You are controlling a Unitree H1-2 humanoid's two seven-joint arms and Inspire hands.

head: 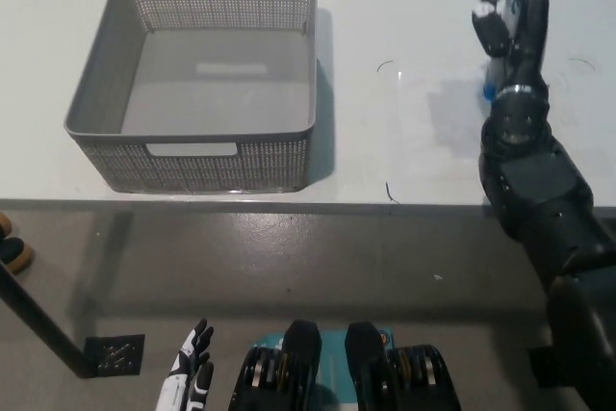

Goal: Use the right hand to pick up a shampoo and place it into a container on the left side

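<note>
My black right hand (511, 18) is at the far right of the white table (404, 151), raised and shut on the shampoo bottle (490, 91). Only the bottle's blue lower end and a pale tip above the fingers show; the hand hides the rest. The grey perforated basket (192, 163) stands on the table's left half, nothing inside it, well to the left of the hand. My white left hand (192, 376) hangs low at the bottom left, below the table's front edge, fingers apart and holding nothing.
Small dark marks (386, 66) dot the tabletop between the basket and my right hand. The table's front edge runs across the middle of the view, with grey floor below it. A pair of shoes (10, 243) shows at the left edge.
</note>
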